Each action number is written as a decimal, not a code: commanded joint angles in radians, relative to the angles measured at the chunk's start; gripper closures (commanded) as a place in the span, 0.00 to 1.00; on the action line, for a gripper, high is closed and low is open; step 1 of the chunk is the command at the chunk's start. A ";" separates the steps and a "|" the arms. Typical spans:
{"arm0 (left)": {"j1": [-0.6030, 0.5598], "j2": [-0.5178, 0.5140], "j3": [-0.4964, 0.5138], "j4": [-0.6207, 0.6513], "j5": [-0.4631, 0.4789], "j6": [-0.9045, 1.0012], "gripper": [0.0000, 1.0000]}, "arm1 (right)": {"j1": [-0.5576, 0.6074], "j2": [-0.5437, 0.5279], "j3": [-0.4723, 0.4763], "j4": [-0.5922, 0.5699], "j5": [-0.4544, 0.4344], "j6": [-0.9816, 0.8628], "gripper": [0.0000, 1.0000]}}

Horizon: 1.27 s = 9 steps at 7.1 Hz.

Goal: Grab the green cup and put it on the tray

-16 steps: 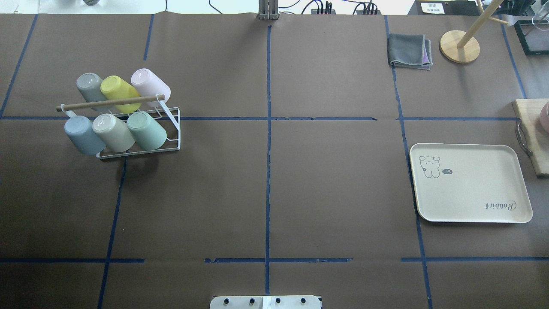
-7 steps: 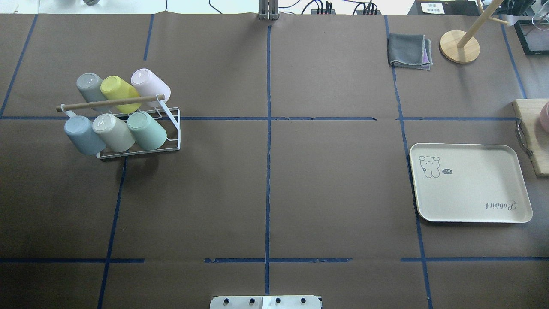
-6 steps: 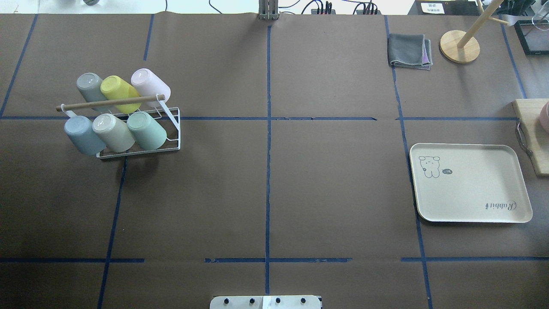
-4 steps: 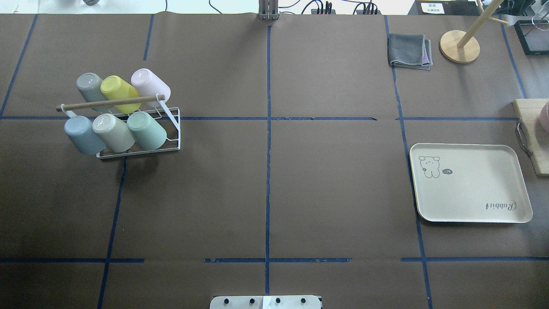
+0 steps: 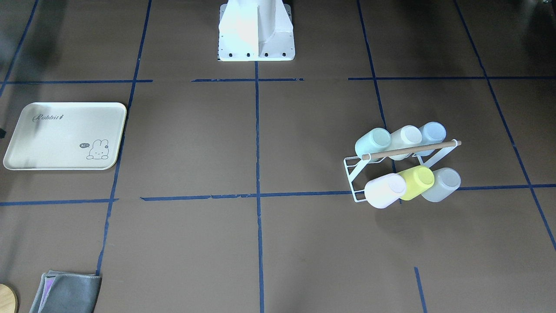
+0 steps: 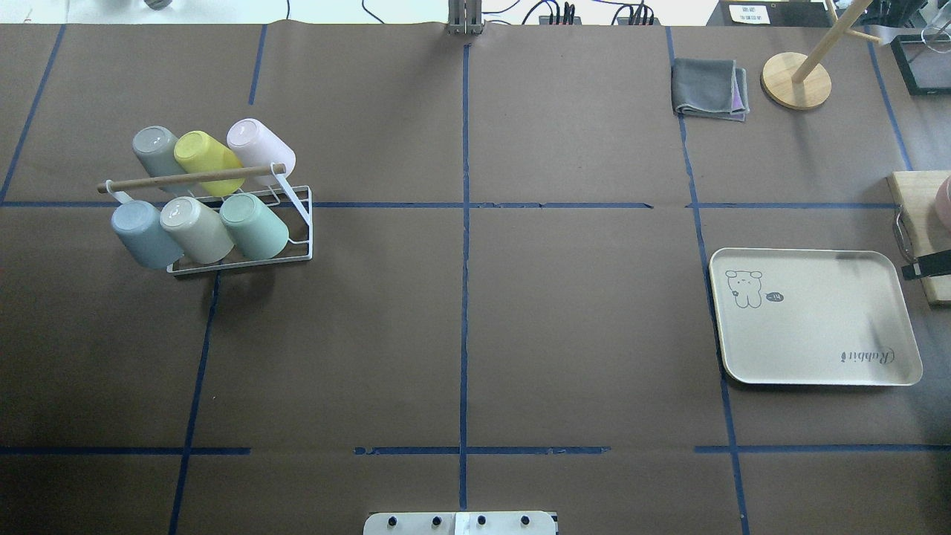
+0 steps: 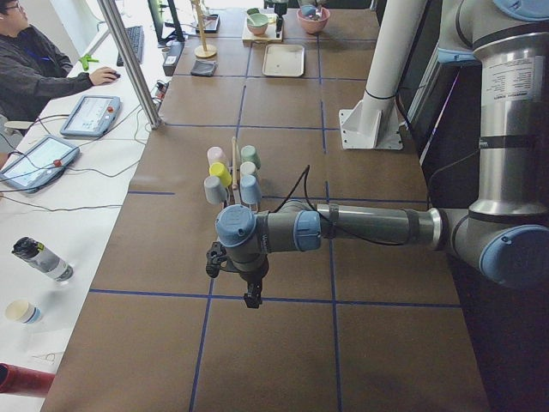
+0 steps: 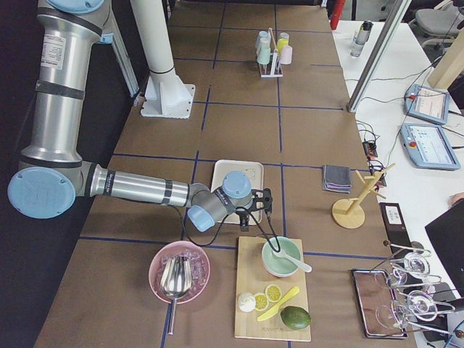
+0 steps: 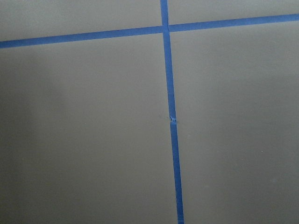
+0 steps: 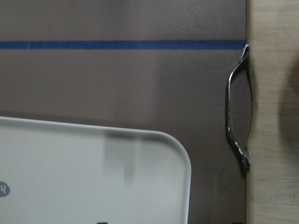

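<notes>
Rack (image 6: 186, 178) on the robot's left holds the green cup (image 6: 256, 225) — inverted, leaning toward the robot, at the near row's tray-side end. Left end effector (image 7: 251, 296) hangs nearer, past the rack's other end; right end effector (image 8: 259, 201) hovers beside the tray (image 6: 813, 334). The right one is open; whether the left is, I cannot tell.

Found the green cup (image 6: 256, 225), a small pale mint tumbler with no handle, upended and leaning on a white wire rack (image 6: 300, 220), in the row on the robot's side, at the end toward the middle of the worktop (image 6: 579, 319). Saw the tray (image 6: 810, 342), cream, rectangular, round-cornered and raised at the rim, lying flat on the robot's right, well apart from the cup, with a small rabbit drawing and the script "Rabbit" on its floor.
</notes>
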 commanded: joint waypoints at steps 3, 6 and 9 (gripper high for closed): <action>0.003 0.000 0.001 -0.002 0.001 0.000 0.00 | -0.092 -0.046 -0.015 0.040 -0.034 0.016 0.35; 0.003 0.000 0.001 0.001 0.001 0.000 0.00 | -0.110 -0.056 -0.015 0.040 -0.050 0.014 0.61; 0.003 0.000 0.004 0.002 0.001 0.000 0.00 | -0.121 -0.056 -0.021 0.040 -0.051 0.014 0.74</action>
